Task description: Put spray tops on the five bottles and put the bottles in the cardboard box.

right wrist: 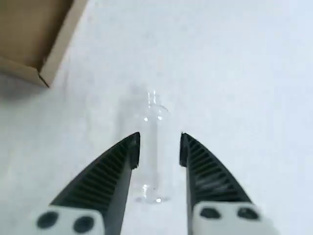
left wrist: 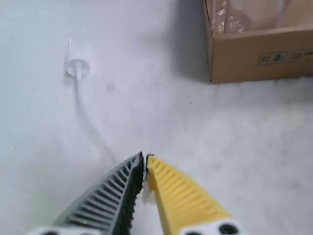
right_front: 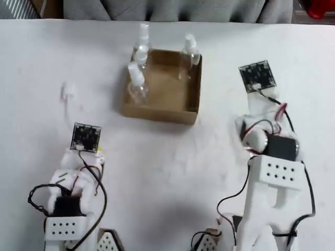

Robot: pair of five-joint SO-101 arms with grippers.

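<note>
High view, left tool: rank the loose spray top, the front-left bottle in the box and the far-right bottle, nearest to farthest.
1. spray top: loose on the table, just ahead of the left tool.
2. front-left bottle: inside the cardboard box, by its left wall.
3. far-right bottle: at the box's far right corner.

Matt brown cardboard box [right_front: 157, 113], clear glossy bottle [right wrist: 152, 120], smooth white table [right_front: 172, 172].

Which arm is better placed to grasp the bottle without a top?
Right. The right jaws stand open on both sides of the bottle; the left jaws are shut, pointing at the spray top.
</note>
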